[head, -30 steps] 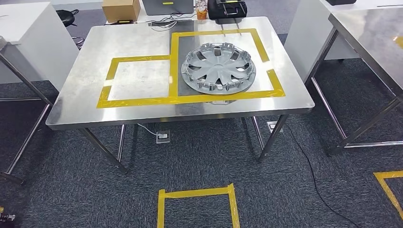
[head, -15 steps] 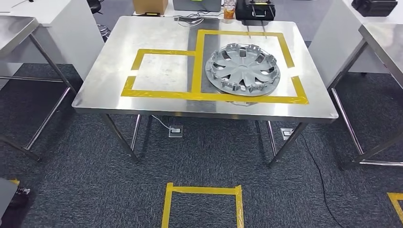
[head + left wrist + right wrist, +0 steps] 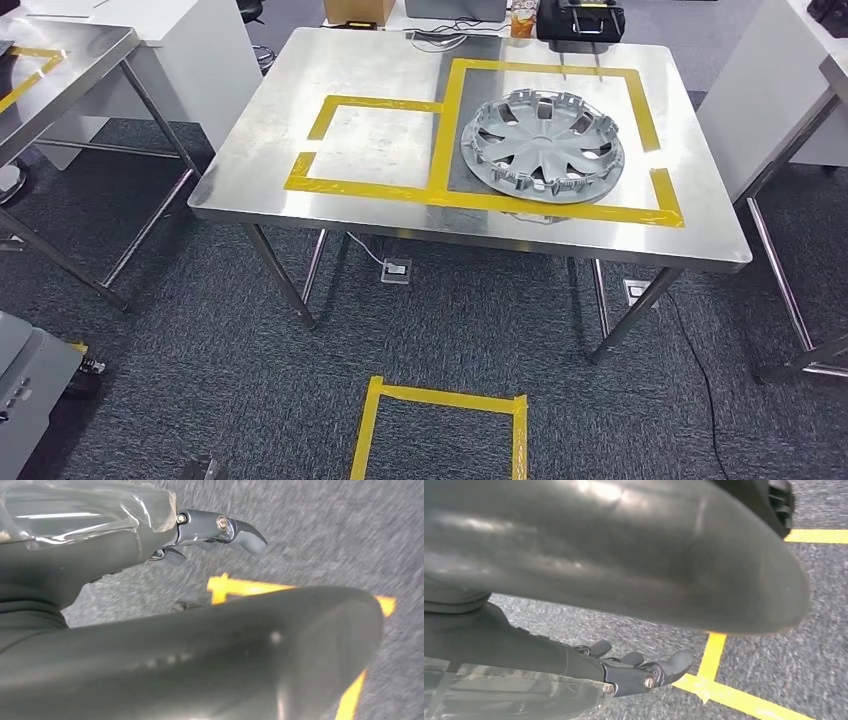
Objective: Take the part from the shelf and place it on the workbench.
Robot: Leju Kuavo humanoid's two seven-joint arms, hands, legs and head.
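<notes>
A silver wheel cover (image 3: 542,148) lies flat on the steel workbench (image 3: 370,70), inside the larger of two yellow-taped frames (image 3: 448,120). The smaller frame beside it holds nothing. My left hand (image 3: 210,527) hangs over the dark carpet, its fingers apart and holding nothing. My right hand (image 3: 634,667) also hangs over the carpet near yellow floor tape, fingers loosely spread and holding nothing. A thick grey thumb crosses much of each wrist view.
A second steel table (image 3: 60,60) stands at the left and a white cabinet (image 3: 190,50) behind it. A cardboard box (image 3: 358,10) and a black case (image 3: 580,18) sit beyond the workbench. A yellow tape square (image 3: 445,405) marks the carpet. A grey unit (image 3: 25,385) is at lower left.
The whole picture has shifted right, so the camera has turned left. The steel table at the left has come further into view. The wheel cover has stayed in its frame.
</notes>
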